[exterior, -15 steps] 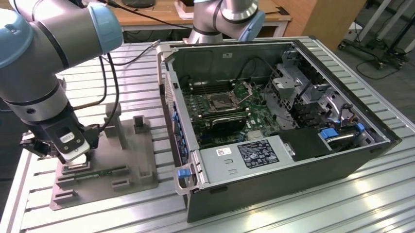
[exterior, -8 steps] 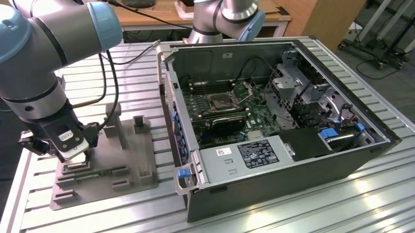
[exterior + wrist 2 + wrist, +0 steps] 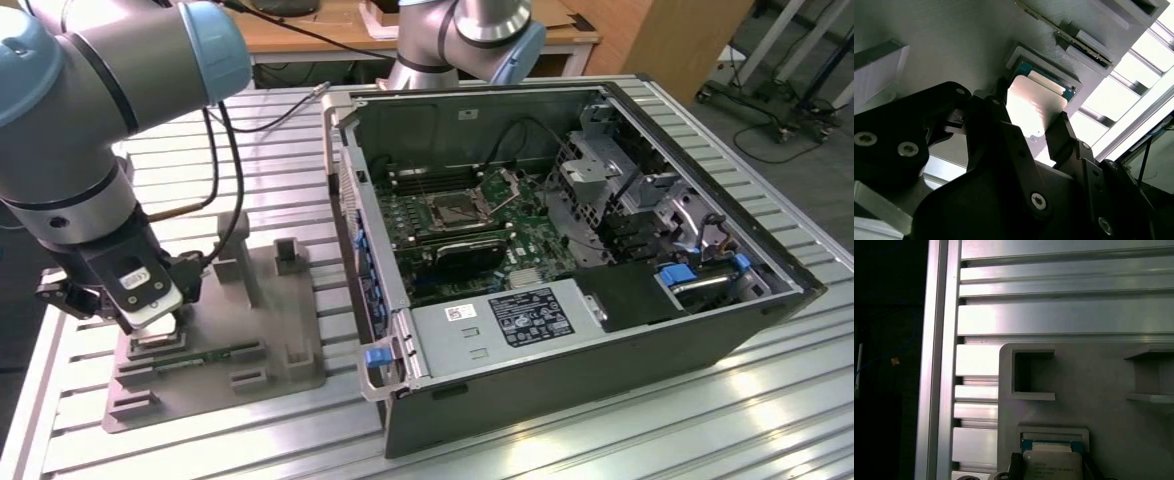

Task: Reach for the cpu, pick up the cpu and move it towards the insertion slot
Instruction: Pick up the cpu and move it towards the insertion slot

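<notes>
Exterior view, arm: the arm (image 3: 80, 150) is seen at the exterior view's left, bent down over a grey fixture plate (image 3: 274, 310).
Exterior view, gripper: the gripper (image 3: 139, 335) is held low at the end of the fixture plate nearest the exterior view's left.
Exterior view, memory stick: a green memory stick (image 3: 200, 355) is laid along the fixture plate, just beside the gripper.
Exterior view, computer case: an open computer case (image 3: 574, 370) is set on the aluminium table (image 3: 721, 430), to the exterior view's right of the fixture plate.
Exterior view, insertion slot: the insertion slot (image 3: 454, 210) is seen on the motherboard (image 3: 534, 225) inside the computer case. Its dark centre is framed in silver metal, and it lies well apart from the gripper.
Second wrist view, cpu: the cpu (image 3: 1036, 102) is seated in a square pocket (image 3: 1015, 54) of the fixture plate. Its silvery top faces up and a thin green rim is shown along one edge.
Second wrist view, fingers: the two black fingers (image 3: 1064, 132) are narrowed onto two opposite edges of the cpu, and no gap is seen between them and the chip.
First wrist view, cpu: the cpu (image 3: 1053, 467) is seen inside the pale rim of the pocket (image 3: 1054, 432), with a dark fingertip (image 3: 1015, 462) against its side.
First wrist view, surroundings: a bracket-shaped recess (image 3: 1031, 372) is moulded into the fixture plate beyond the cpu. The slotted rails of the table (image 3: 1054, 315) are seen past the plate's edge.
</notes>
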You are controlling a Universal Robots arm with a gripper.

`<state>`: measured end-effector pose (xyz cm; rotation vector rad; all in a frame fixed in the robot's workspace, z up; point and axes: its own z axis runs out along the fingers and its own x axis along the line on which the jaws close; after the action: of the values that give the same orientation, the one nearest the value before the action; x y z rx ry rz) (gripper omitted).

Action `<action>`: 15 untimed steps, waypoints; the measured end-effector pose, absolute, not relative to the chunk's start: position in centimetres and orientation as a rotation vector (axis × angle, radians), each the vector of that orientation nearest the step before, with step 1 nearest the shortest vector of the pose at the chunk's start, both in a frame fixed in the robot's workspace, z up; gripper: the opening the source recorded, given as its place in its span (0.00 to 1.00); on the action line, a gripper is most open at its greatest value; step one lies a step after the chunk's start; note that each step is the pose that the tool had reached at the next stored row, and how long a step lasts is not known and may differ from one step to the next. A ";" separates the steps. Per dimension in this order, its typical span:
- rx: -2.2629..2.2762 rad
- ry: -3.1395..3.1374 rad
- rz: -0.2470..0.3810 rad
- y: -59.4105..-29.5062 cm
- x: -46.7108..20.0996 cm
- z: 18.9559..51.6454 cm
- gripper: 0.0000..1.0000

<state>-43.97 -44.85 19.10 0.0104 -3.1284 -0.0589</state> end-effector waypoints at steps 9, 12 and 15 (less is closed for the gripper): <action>0.010 -3.128 -0.059 -44.9 -44.0 19.4 0.54; 0.010 -3.129 -0.059 -44.9 -44.0 19.5 0.54; 0.010 -3.128 -0.059 -44.9 -44.0 19.5 0.54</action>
<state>-43.97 -44.85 19.53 0.0103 -3.1284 -0.0590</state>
